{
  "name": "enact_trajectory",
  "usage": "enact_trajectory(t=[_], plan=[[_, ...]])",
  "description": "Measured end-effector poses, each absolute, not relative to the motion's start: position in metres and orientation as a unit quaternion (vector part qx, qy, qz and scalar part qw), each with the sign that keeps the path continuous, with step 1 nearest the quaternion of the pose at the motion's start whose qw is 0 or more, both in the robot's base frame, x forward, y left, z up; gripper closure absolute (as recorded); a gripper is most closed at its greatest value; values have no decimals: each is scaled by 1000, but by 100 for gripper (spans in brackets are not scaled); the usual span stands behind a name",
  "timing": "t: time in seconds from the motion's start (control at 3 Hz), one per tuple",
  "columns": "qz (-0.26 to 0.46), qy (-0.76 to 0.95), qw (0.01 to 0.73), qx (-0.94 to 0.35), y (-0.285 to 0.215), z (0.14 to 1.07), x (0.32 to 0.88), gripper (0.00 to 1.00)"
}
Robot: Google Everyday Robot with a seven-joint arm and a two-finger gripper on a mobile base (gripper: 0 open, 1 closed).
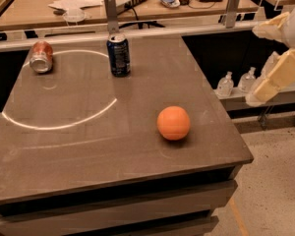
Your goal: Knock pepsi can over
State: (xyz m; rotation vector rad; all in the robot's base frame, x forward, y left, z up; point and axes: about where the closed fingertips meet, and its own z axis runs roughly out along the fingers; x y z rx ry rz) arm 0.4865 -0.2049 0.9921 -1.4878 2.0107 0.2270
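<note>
Pepsi can (118, 55) stands upright near the far edge of the surface (88, 156), about mid-width, just beside a white arc marked on the top. A reddish-orange can (41, 56) lies on its side at the far left corner, well apart. An orange ball (173, 123) sits toward the right edge, with open surface between it and the pepsi can. The end effector (278, 75) hangs off the right edge, clear of the surface; it is wide open.
</note>
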Motion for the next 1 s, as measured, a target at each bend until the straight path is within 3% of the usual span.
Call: enact_trajectory(t=[0.33,1.0], plan=[[164,728,385,-543,-164,987,528,0],[196,713,417,-528,-138,986,552,0]])
